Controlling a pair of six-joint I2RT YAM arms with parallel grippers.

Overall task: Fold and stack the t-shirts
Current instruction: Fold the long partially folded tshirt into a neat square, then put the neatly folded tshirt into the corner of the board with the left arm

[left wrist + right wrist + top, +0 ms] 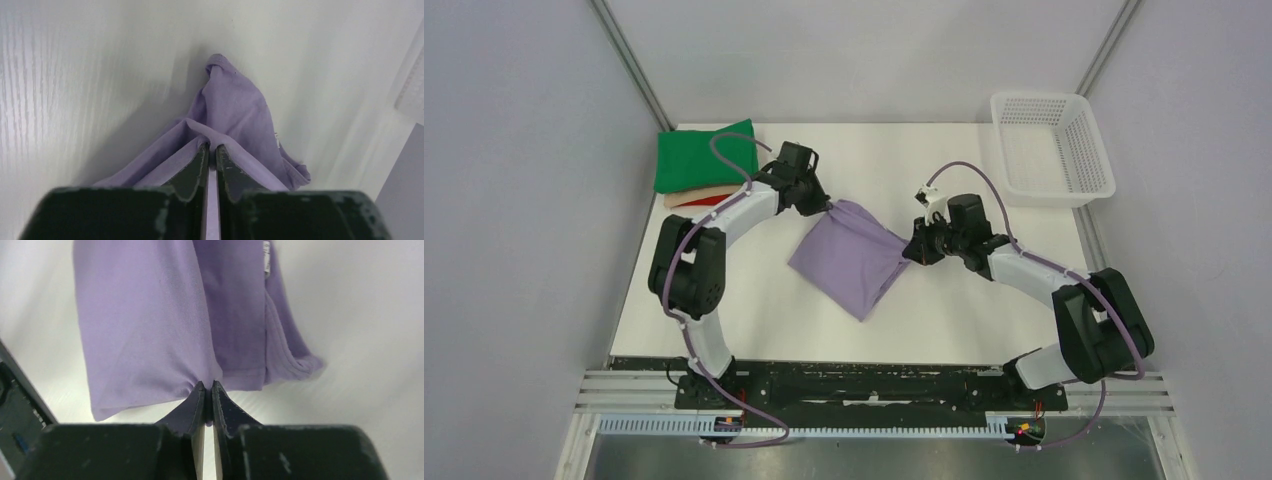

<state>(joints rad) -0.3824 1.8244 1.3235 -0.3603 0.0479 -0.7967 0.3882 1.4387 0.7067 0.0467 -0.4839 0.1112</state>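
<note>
While the left gripper (829, 207) and right gripper (911, 248) pinch corners of the lavender t-shirt (849, 262), folding seems underway; next, both let go of it.

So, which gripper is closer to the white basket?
Right. The right gripper is left of the basket, gripping the purple shirt; the left gripper grips its other corner, further left, near the green shirt.

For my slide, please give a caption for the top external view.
Left fingers and right fingers hold the purple shirt; folded shirts lie far left.
</note>
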